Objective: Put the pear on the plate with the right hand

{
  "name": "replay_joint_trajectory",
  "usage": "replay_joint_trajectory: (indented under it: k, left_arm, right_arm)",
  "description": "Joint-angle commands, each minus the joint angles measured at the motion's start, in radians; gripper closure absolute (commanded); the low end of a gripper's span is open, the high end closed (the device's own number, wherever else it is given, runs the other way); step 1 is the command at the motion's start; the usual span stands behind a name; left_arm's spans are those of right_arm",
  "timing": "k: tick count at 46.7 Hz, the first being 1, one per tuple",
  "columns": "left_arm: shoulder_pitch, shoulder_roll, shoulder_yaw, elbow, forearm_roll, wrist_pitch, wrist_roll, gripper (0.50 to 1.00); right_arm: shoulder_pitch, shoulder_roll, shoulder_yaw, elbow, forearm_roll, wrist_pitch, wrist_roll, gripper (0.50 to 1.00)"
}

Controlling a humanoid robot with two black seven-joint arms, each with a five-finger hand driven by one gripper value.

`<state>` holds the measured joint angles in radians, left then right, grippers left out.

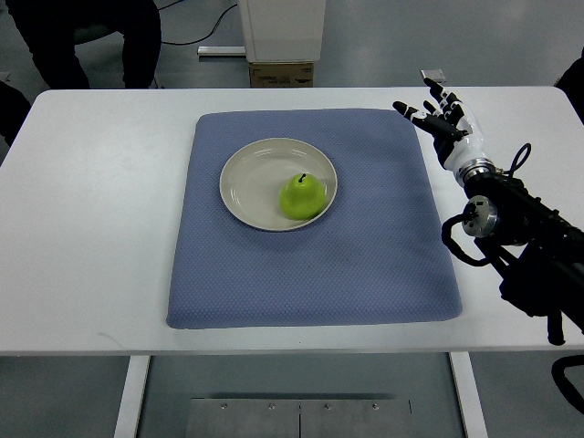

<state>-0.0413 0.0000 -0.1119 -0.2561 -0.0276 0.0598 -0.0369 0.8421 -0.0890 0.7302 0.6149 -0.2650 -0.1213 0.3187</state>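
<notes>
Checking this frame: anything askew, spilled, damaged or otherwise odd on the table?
Nothing stands out. The pear sits on the plate, toward its right side, stem up. The plate rests on the blue mat, which lies flat. The right hand is open and empty over the table's far right corner.

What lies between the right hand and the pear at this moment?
In the top view, only bare blue mat and the plate's rim lie between the open right hand and the pear, which sits on the plate. No other object intervenes.
</notes>
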Motion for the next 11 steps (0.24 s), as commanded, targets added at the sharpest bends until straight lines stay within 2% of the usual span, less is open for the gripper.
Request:
replay_joint_trajectory:
  k: [1,11]
  left_arm:
    - [0.0,0.0,0.0,0.0,0.0,0.0,0.0,0.5]
    - [0.0,0.0,0.0,0.0,0.0,0.0,0.0,0.5]
  right_arm:
    - [0.0,0.0,0.0,0.0,0.0,0.0,0.0,0.5]
    - [-0.006,0.002,0.002,0.0,0.0,0.0,0.002,0.5]
